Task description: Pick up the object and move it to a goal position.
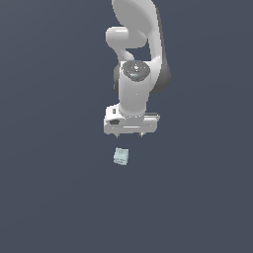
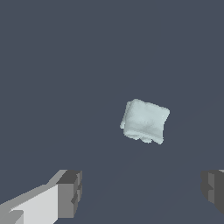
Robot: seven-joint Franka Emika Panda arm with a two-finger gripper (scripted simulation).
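The white arm hangs down through the upper middle of the exterior view, and its claw (image 1: 129, 134) sits just above the centre of that frame with two short fingertips poking out beneath the white housing. The claw is spread wide: in the wrist view one dark finger pad (image 2: 71, 194) shows at the lower left and the other at the far lower right edge, with a broad stretch of bare ground between them and nothing held.

The object (image 1: 120, 156), a small pale mint-blue lump with a bumpy face, lies on the dark grey counter (image 1: 54, 197) a little below the claw in the exterior view and slightly towards that view's left. In the wrist view it sits right of centre, clear of both pads and not yet between them. It is clearly narrower than the open span of the claw, so it should fit.

As I judge it, the task is at its early stage: the approach is under way, but the lump is untouched and still resting on the surface. Lining up over it, lowering, closing, lifting and carrying all remain. No goal marker shows in either view, so I cannot say where it must go.

No container of any kind appears in either view.
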